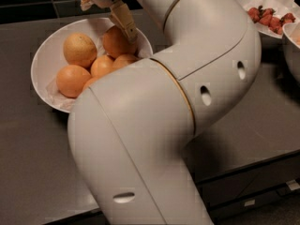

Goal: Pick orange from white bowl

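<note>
The white bowl [40, 60], lined with crumpled white paper [56, 96], stands at the upper left on the dark counter and holds several oranges. The deep reddish-orange orange [114, 43] lies at the bowl's back right. My gripper [123, 23] reaches down from the top edge and rests against that orange's upper right side. A paler yellowish orange [79, 49] lies to its left, and smaller light-orange ones [102, 65] lie in front. My arm hides the bowl's right front part.
My bulky white arm [164, 125] fills the middle of the view. A white bowl with red fruit [271, 17] stands at the top right, and another bowl's rim [293, 43] shows at the right edge. The dark counter [28, 153] has its front edge at the lower right.
</note>
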You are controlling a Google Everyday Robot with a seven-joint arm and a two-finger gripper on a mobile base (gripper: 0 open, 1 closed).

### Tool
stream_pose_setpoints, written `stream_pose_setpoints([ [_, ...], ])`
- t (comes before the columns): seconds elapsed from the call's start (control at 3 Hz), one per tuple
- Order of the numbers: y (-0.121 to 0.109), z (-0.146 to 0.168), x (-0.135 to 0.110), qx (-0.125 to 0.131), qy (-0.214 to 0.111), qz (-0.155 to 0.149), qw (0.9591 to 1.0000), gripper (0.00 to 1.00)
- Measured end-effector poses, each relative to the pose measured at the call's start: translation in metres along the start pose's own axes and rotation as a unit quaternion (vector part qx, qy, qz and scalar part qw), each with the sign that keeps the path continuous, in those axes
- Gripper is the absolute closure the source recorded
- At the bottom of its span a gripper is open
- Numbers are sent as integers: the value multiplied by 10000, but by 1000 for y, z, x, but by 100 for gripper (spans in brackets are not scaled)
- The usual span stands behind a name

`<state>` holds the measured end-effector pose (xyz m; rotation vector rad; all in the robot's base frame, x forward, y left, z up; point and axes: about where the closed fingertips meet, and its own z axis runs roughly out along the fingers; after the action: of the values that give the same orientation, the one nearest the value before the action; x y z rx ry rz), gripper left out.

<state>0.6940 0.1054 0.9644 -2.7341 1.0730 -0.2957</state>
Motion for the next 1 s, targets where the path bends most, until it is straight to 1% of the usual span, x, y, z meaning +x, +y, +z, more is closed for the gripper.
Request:
stream_pose_setpoints([
  [0.33,1,5,-1,44,-200,-82,9998,0],
  [0.67,17,6,-3,73,-593,-54,9982,0],
  [1.0,33,-11,-11,7,-665,-4,9978,0],
])
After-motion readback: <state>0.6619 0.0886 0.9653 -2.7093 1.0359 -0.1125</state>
